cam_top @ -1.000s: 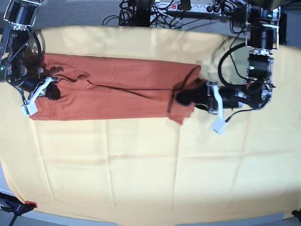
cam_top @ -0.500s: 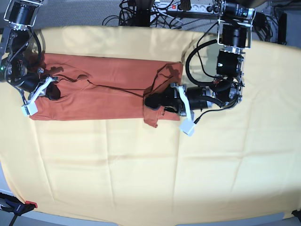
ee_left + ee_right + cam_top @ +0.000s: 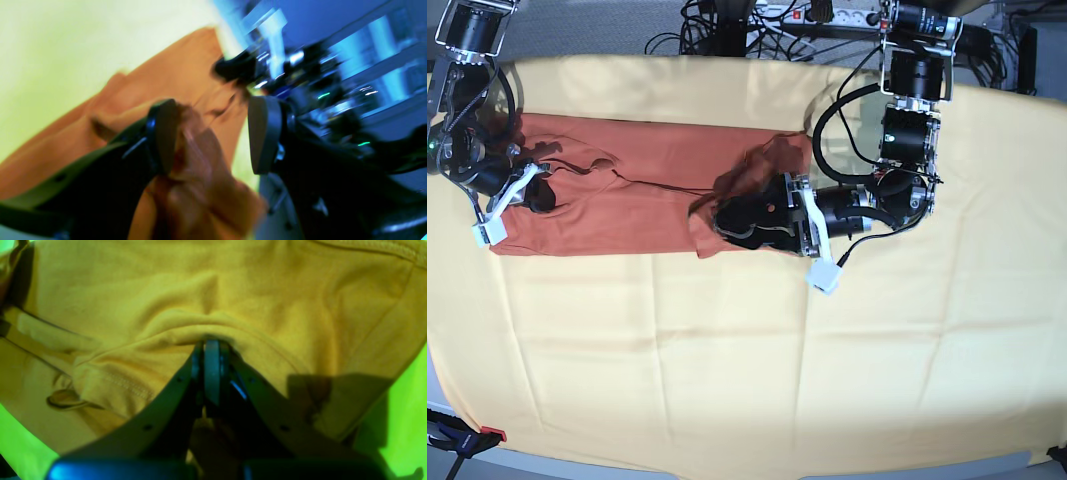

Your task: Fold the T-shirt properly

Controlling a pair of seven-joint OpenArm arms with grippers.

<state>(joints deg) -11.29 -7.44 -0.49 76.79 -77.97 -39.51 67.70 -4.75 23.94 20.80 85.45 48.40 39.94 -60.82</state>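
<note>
1. Left pincer (image 3: 213, 133): jaws stand wide apart in the left wrist view; a bunched fold of the T-shirt (image 3: 627, 190) lies against the inner face of one finger (image 3: 165, 133), clear of the other. Nothing clamped. View heavily blurred.
2. Right pincer (image 3: 211, 350): jaws pressed together, pinching a ridge of the shirt cloth; right wrist view shows fabric puckered at the tips.
3. T-shirt lies on the pale-yellow cloth (image 3: 727, 370) covering the bench, stretched as a long band across the upper part of the base view.
4. One end of the shirt is folded back over itself beneath the left pincer (image 3: 747, 215), near the band's middle; the edge there is rumpled and partly raised.
5. Other end sits flat at the right pincer (image 3: 527, 190), at the left edge of the base view.
6. Cables and a power strip (image 3: 827, 15) lie beyond the cloth's far edge.
</note>
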